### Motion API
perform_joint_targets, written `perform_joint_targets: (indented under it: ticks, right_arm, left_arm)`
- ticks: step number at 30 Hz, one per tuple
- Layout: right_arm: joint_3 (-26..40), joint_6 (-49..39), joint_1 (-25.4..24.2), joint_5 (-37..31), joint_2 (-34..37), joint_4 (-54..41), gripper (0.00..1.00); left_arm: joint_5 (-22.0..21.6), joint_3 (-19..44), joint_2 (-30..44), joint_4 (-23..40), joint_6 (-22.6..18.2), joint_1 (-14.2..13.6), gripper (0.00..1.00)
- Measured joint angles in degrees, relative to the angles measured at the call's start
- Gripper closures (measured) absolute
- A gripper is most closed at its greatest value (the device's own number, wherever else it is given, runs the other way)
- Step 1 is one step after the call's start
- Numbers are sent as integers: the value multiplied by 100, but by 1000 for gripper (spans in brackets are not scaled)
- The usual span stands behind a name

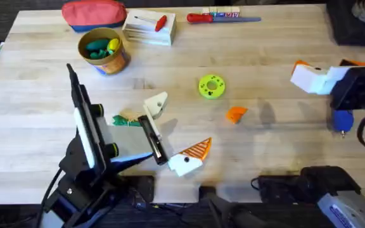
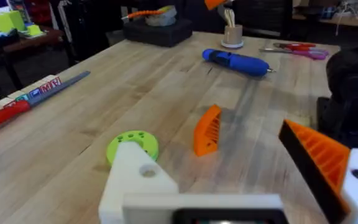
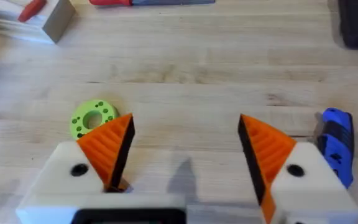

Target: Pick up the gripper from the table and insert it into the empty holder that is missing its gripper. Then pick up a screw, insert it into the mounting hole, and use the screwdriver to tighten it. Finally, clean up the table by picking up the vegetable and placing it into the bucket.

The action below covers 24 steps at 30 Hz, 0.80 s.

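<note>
Light wooden worktop (image 1: pixel 252 69): an orange wedge (image 1: pixel 236 113) lies mid-surface beside a green ring disc (image 1: pixel 211 87). Yellow bucket (image 1: pixel 104 50) and red pouch (image 1: pixel 94 14) sit far-left, a red-handled screwdriver (image 1: pixel 222 18) along the far edge, possibly the blue screwdriver (image 1: pixel 342 120) right.

Ribbed orange plastic gripper (image 2: pixel 207 129) on matt wooden table (image 2: pixel 104 112).

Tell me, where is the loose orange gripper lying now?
In the overhead view, the gripper lies on the table right of centre, just below and right of the green ring disc.
</note>
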<state>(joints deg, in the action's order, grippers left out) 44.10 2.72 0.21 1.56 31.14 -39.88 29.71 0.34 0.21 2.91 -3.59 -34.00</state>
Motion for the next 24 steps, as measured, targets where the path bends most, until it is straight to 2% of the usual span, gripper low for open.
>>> perform_joint_targets:
  ticks: [3,7,12,15,18,24]
  right_arm:
    - [0,238,0,0,-1,-10,10]
    - [0,608,0,82,0,-99,10]
    - [15,98,171,858,212,-755,7]
    - [15,-210,577,1102,550,-1198,7]
    - [15,-469,1109,1180,897,-1257,7]
    - [15,-707,2209,775,1634,-1238,7]
  left_arm:
    - [221,0,0,0,1,0,15]
    - [737,0,0,18,27,0,15]
    - [1125,0,0,34,511,0,15]
    - [1212,0,0,38,759,0,16]
    - [1270,0,0,43,910,0,13]
    - [1294,0,0,55,1015,0,14]
